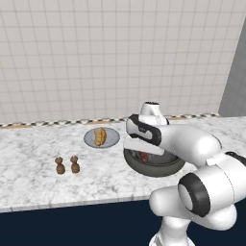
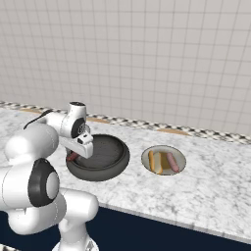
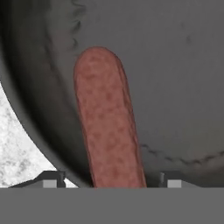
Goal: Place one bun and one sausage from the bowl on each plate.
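My gripper point(image 3: 113, 179) is down inside the dark-grey bowl point(image 3: 30, 113), open, with one fingertip on either side of a reddish-brown sausage point(image 3: 107, 122) and a gap on both sides. The sausage lies on the bowl's floor near the rim. In the right base view the gripper point(image 2: 78, 148) reaches into the left part of the bowl point(image 2: 105, 174), where the sausage point(image 2: 72, 157) peeks out. A plate point(image 2: 163, 150) right of the bowl carries a bun point(image 2: 152, 162) and a sausage point(image 2: 172, 162). Another plate point(image 1: 111, 140), left of the bowl point(image 1: 158, 172), carries a bun point(image 1: 100, 136).
Two small brown shakers point(image 1: 60, 166) point(image 1: 75, 164) stand on the marble counter point(image 1: 33, 158) left of the bowl, near the front edge. A tiled wall point(image 1: 96, 57) closes the back of the counter.
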Controlling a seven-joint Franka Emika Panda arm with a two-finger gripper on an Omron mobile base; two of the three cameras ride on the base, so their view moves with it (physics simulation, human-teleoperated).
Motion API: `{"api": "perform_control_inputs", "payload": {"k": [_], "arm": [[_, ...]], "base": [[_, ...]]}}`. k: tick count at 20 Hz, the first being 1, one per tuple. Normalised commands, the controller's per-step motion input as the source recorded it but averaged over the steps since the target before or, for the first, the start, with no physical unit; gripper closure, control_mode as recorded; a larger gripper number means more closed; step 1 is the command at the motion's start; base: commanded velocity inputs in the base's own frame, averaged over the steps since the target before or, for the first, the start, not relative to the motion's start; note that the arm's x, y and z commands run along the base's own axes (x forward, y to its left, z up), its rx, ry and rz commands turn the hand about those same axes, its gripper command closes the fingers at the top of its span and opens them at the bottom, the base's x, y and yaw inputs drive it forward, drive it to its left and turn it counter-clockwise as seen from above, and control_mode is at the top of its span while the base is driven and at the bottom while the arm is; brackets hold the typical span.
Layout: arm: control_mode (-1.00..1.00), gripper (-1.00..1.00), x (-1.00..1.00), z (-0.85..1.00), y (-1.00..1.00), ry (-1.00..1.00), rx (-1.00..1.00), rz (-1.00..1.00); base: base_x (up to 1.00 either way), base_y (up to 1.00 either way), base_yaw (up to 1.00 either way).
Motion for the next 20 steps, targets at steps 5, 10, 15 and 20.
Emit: {"api": "perform_control_inputs", "payload": {"k": [5,10,15,20], "arm": [[-1.00,1.00,-0.16,0.28,0.00,-0.04,0.00,0.00],[-1.00,1.00,-0.07,0.94,0.37,-0.17,-0.02,-0.02],[-1.00,1.00,0.30,0.65,0.73,-0.19,-0.11,0.00],[-1.00,1.00,0.74,0.06,0.16,-0.06,-0.07,0.00]], "base": [[0.00,0.00,0.00],[0.00,0.00,0.00],[0.00,0.00,0.00],[0.00,0.00,0.00]]}}
